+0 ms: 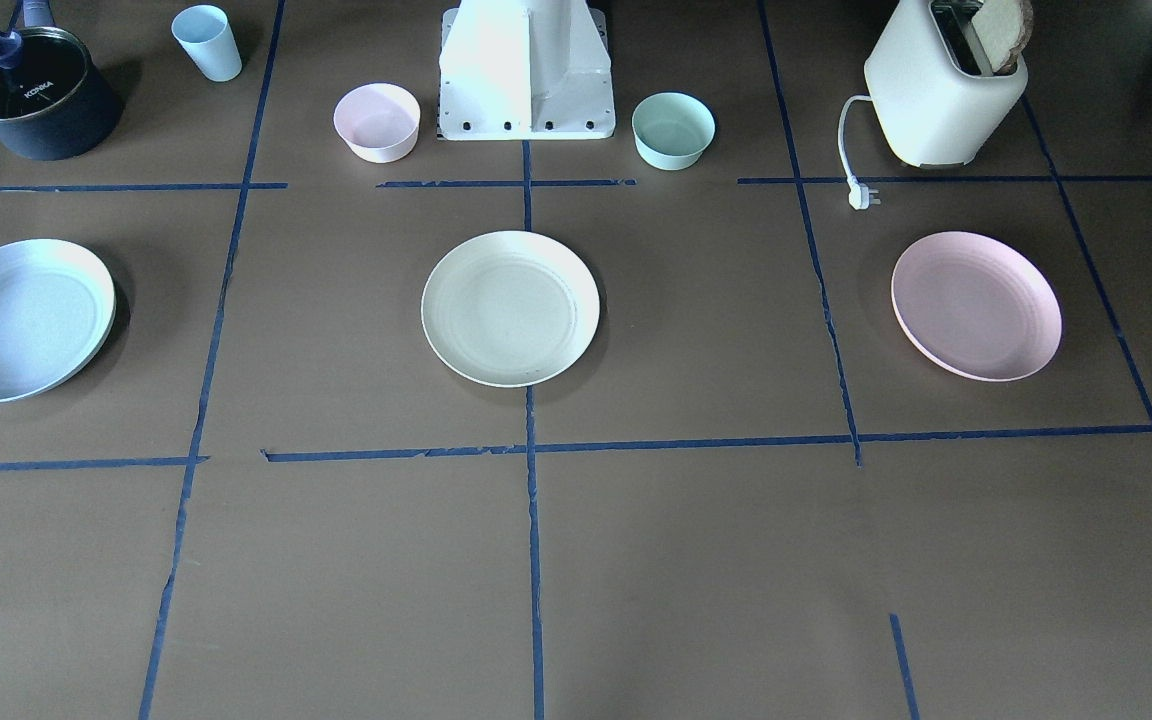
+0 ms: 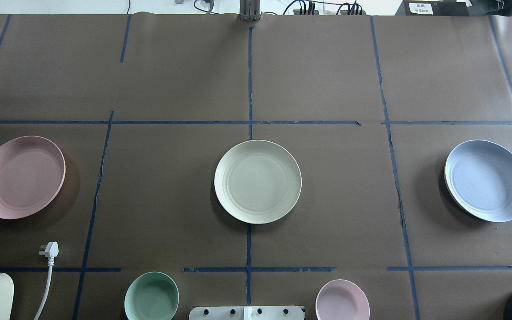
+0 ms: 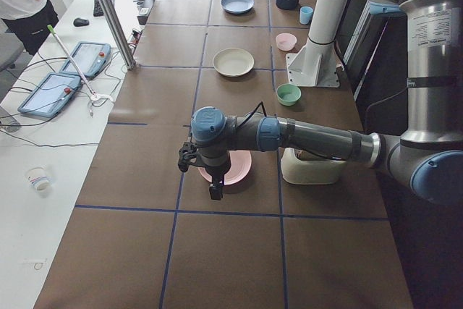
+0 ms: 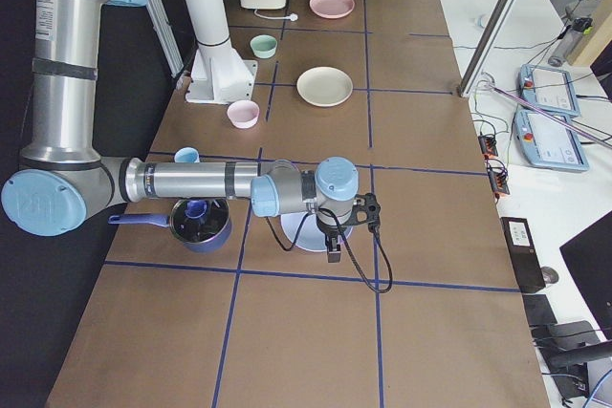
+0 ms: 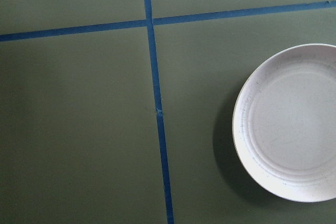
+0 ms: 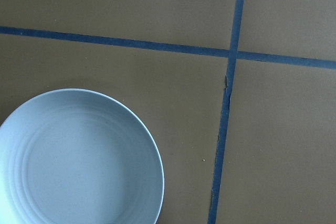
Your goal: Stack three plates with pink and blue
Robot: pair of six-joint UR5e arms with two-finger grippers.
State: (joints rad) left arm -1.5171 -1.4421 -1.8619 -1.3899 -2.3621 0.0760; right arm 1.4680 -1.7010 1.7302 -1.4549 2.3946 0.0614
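Three plates lie apart in a row on the brown table. The pink plate (image 2: 20, 177) is on my left, also in the left wrist view (image 5: 291, 124). The cream-white plate (image 2: 258, 181) is in the middle. The blue plate (image 2: 487, 180) is on my right, also in the right wrist view (image 6: 79, 161). My left gripper (image 3: 215, 192) hangs high over the pink plate's outer edge. My right gripper (image 4: 332, 253) hangs high over the blue plate (image 4: 304, 241). Both show only in the side views, so I cannot tell whether they are open or shut.
A small pink bowl (image 2: 342, 300) and a mint-green bowl (image 2: 151, 297) flank the robot base (image 2: 247, 313). A toaster (image 1: 941, 90) with its plug (image 2: 50, 250) stands near the pink plate. A dark pot (image 1: 31, 95) and a blue cup (image 1: 207, 42) stand near the blue plate.
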